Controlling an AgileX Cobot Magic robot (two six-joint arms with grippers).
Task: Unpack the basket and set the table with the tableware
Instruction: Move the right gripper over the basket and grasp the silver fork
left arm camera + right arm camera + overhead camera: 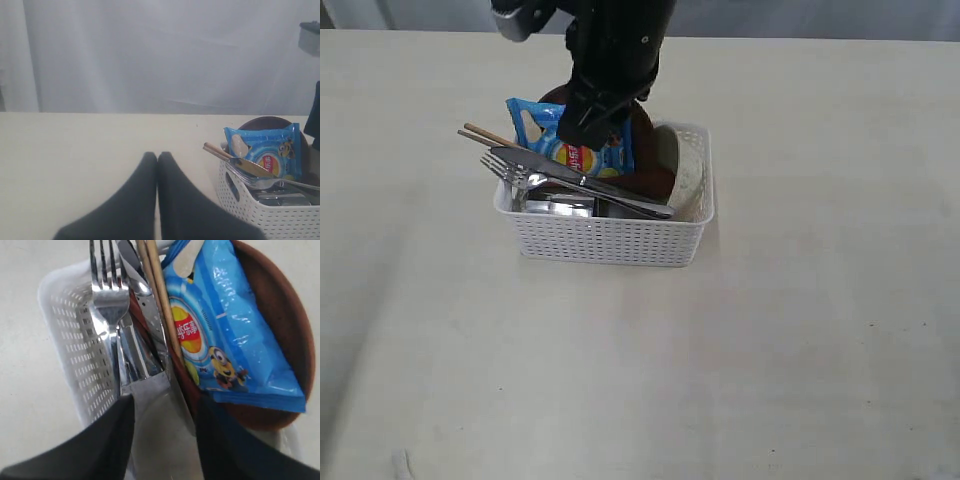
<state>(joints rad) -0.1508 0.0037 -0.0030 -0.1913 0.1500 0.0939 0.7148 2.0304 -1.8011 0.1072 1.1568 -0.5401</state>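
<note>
Basket point(610, 240) sits mid-table point(800, 330), fully loaded, nothing set out on the tabletop yet.

What's in it: blue crisp pkt point(570, 150) stands up at the back, leaning on a brown plate point(280, 315) that's propped on edge behind it. Pale bowl point(692, 170) is tipped on its side at the right end, mouth facing into the basket. Fork point(107, 305) and knife point(142, 295) lie side by side on top, running diagonally across the basket w/ their heads poking out over the left rim. Two chopsticks point(160, 295) run the same way just beside the knife, between it and the pkt, tips also past the rim. Low at the front, under the cutlery, something shiny and steel, looks like the cup point(560, 207), mostly hidden. There's a reddish-brown strip betw. knife and chopsticks; can't tell what it is.

R gripper point(164, 410) hangs right over the basket, down near the pkt and the cutlery handles. Its fingers point(115, 440) stand apart, w/ steel showing in the gap; not clamped on anything I can make out.

L gripper point(157, 157) is over bare table, well off to the left of the basket, fingers pressed together, holding nothing.
</note>
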